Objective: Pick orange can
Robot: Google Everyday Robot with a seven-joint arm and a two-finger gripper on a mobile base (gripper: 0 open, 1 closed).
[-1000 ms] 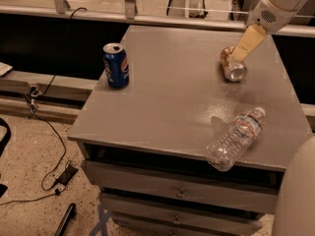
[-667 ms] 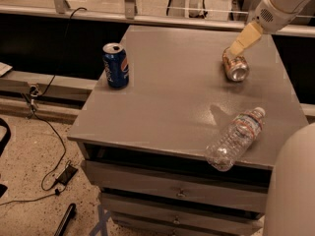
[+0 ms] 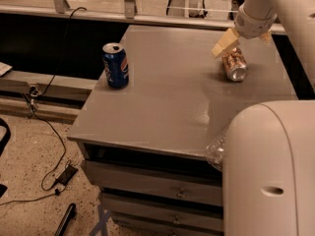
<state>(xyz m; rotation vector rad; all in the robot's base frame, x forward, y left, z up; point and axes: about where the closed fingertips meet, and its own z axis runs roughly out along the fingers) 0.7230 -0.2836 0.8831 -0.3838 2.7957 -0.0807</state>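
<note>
The orange can [image 3: 234, 66] lies on its side at the far right of the grey cabinet top [image 3: 167, 102], its silver end facing the camera. My gripper [image 3: 230, 42] hangs from the pale arm at the upper right. It is just above and behind the can's far end, close to it or touching it. The can rests on the surface.
A blue Pepsi can [image 3: 115, 65] stands upright at the far left of the top. A clear plastic bottle [image 3: 216, 151] lies at the front edge, mostly hidden behind a big pale arm link [image 3: 268, 171]. Drawers sit below; cables lie on the floor at left.
The gripper has come down closer onto the orange can's far end. The big arm link has swung into the lower right and now covers most of the bottle.
</note>
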